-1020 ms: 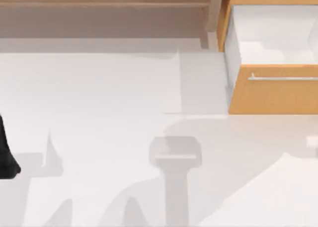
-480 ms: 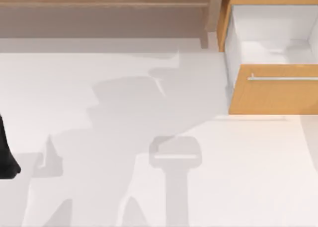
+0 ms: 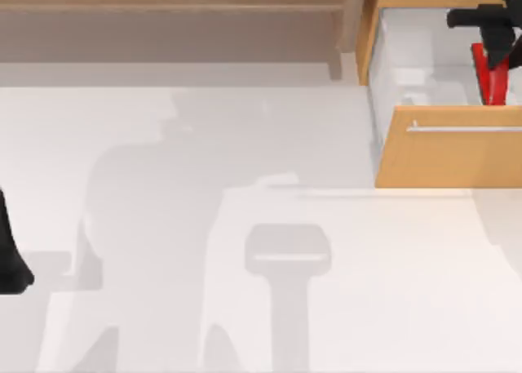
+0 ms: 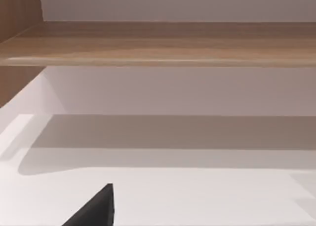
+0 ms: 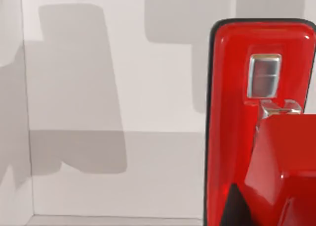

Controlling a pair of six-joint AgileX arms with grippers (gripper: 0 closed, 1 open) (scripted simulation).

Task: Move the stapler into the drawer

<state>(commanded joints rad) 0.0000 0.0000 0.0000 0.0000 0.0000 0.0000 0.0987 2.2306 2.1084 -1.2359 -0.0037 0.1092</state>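
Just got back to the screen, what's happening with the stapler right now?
The right gripper is over the open drawer at the table's far right, holding the red stapler above its white interior. The right wrist view shows the stapler close up against the drawer's white walls and floor. It looks carried rather than set down, so the drop into the drawer is not yet done. The left arm is parked at the table's left edge.
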